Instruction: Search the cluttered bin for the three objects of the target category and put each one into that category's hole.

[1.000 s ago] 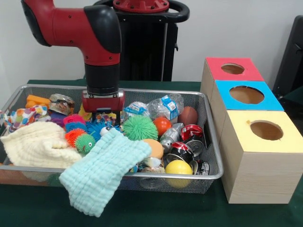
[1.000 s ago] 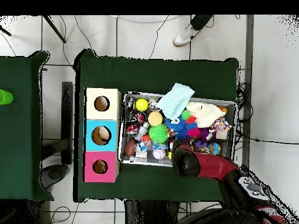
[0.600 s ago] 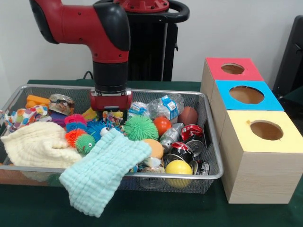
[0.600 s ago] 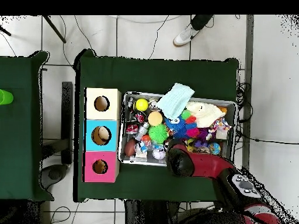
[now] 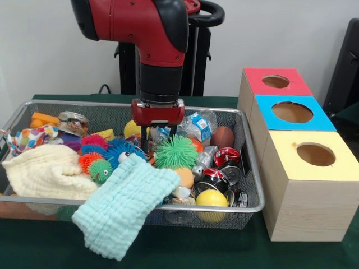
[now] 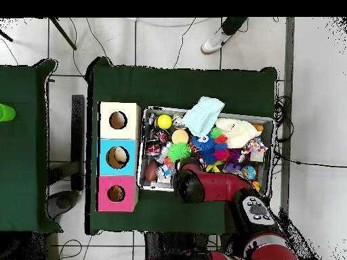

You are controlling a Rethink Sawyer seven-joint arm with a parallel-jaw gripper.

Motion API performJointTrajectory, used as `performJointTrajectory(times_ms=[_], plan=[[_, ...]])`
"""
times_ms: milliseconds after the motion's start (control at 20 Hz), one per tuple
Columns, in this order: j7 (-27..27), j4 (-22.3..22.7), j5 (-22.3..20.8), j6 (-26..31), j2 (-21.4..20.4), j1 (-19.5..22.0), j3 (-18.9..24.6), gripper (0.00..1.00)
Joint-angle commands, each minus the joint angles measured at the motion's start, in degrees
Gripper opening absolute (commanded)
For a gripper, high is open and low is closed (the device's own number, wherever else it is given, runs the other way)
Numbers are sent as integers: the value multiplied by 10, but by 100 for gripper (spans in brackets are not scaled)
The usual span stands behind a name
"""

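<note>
Little free room around the jaws, state unclear, low in the crowded bin.

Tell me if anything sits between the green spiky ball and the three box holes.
Yes. Inside the bin, crushed cans and a brown ball lie between the green spiky ball and the boxes, plus the bin's wall. The hole tops look uncovered.

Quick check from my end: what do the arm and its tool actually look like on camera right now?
The arm is glossy red with rounded black joint covers. Its last link is a black cylinder ending in a red rectangular block, the tool. From overhead, the arm shows as a red tube with a round black cap, plus a grey disc with dark spots further back. No loose cables or readable markings.
</note>
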State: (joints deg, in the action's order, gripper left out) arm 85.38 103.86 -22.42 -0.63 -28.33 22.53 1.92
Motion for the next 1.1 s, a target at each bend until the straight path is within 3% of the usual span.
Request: performJointTrajectory(times_ms=[50, 250, 650, 1100], plan=[[108, -54, 20, -58, 20, 27, 29, 100], [100, -49, -18, -110, 36, 62, 58, 100], [74, -47, -82, -136, 53, 112, 93, 100], [93, -71, -27, -129, 47, 56, 45, 100]])
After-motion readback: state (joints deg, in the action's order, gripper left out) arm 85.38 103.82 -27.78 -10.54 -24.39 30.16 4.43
